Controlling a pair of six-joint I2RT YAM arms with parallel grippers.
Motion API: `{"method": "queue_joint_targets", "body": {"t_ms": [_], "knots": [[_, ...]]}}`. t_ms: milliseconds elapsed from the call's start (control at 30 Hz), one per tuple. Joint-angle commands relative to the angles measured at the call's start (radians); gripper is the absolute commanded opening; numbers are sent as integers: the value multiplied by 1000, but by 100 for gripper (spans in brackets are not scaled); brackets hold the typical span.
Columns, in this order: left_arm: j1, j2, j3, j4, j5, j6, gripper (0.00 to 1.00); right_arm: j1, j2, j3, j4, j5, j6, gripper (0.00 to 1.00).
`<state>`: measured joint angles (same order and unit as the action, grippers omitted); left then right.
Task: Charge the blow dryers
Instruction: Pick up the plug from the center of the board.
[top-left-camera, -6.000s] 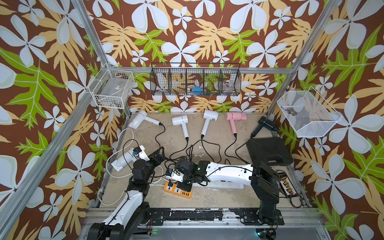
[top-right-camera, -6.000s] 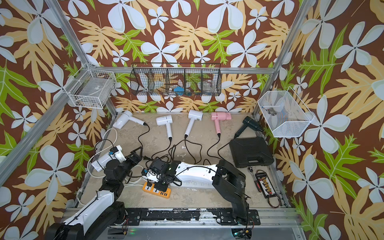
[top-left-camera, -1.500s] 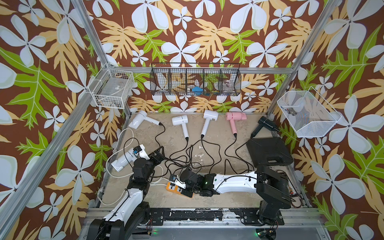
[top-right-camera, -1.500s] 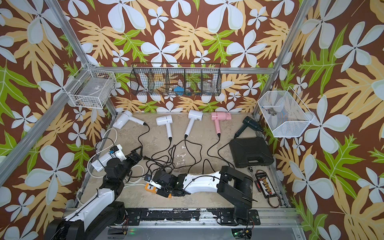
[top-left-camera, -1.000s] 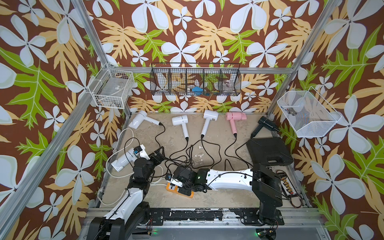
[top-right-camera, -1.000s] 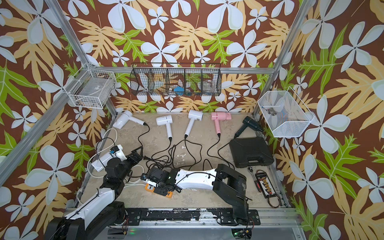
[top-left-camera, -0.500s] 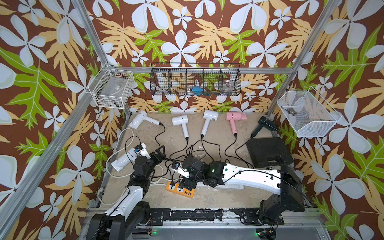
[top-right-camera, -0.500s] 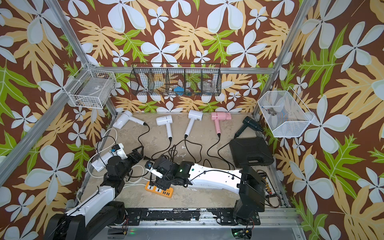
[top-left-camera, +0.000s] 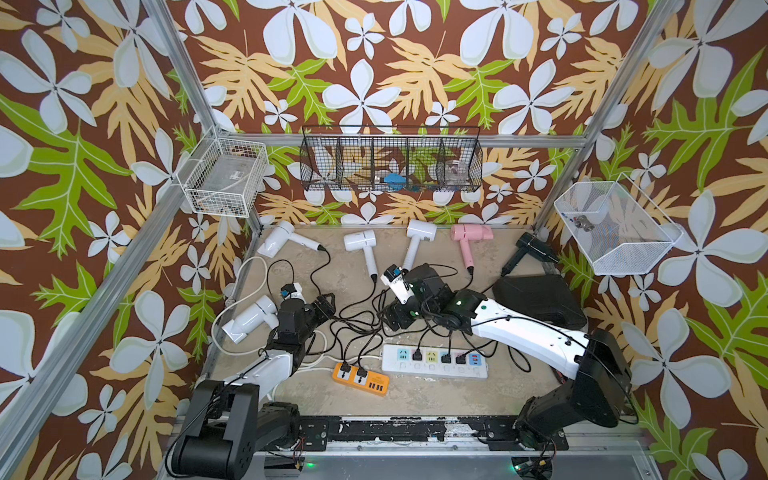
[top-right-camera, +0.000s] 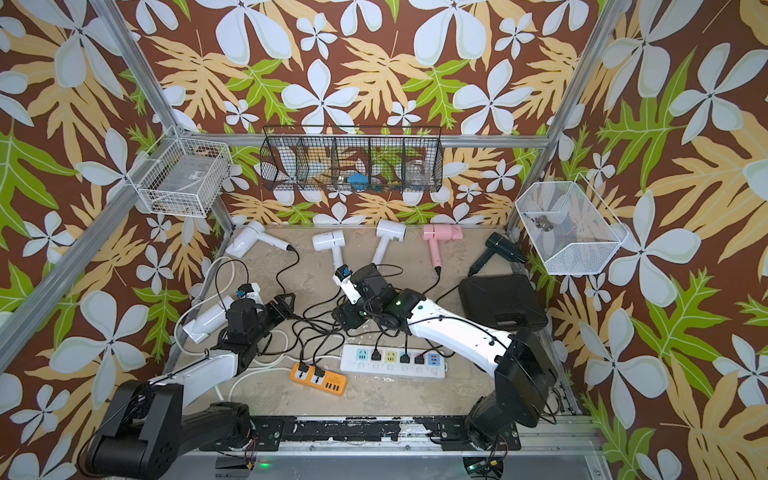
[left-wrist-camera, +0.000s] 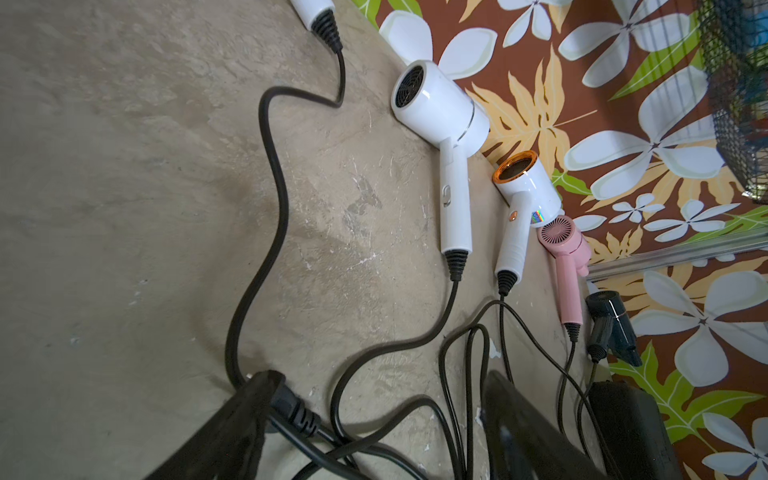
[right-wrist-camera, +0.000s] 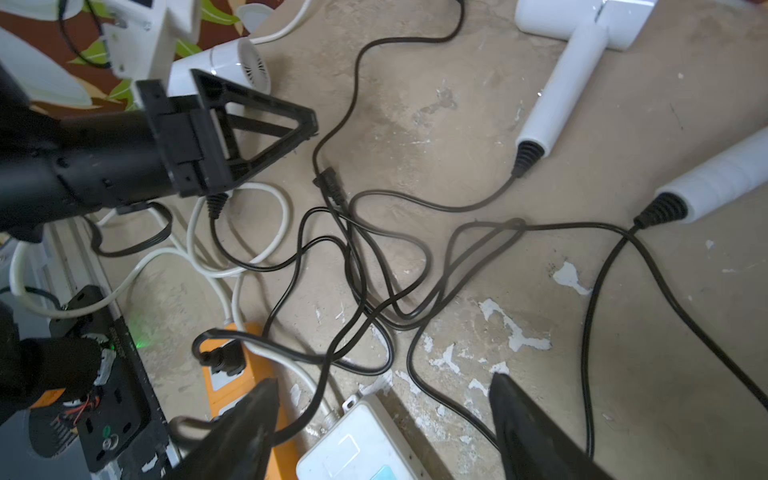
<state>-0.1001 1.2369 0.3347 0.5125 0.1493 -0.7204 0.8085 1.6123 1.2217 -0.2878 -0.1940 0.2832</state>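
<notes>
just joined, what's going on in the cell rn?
Two arms are plugging in the blow dryers. Three black plugs sit in the white power strip and two in the orange strip. One loose plug lies on the table by the left gripper, which is open and not gripping it. The right gripper is open and empty above the tangled cords.

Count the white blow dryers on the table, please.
4 white blow dryers: back-left corner, two in the back row, one at the left edge. None seems hidden.
</notes>
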Motion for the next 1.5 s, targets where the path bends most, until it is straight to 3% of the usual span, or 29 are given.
{"method": "queue_joint_targets", "body": {"t_ms": [0, 167, 400, 633, 900, 1033, 1300, 1467], "knots": [[-11, 13, 12, -2, 14, 22, 81, -31, 63, 19, 55, -73, 102, 79], [-22, -1, 8, 0, 4, 21, 81, -62, 210, 89, 39, -95, 178, 76], [-23, -120, -44, 20, -43, 15, 82, -62, 324, 116, 66, -93, 263, 64], [-22, -136, -47, 18, -47, 11, 82, -62, 400, 136, 96, -106, 295, 48], [-23, -139, -47, 19, -44, 10, 82, -61, 465, 164, 132, -143, 322, 23], [-23, -141, -49, 20, -44, 10, 82, -67, 428, 158, 139, -101, 317, 0], [-21, -154, -53, 20, -48, 9, 82, -82, 296, 147, 140, 3, 262, 0], [-22, -155, -53, 22, -47, 9, 82, -94, 240, 124, 170, 5, 240, 0]]}}
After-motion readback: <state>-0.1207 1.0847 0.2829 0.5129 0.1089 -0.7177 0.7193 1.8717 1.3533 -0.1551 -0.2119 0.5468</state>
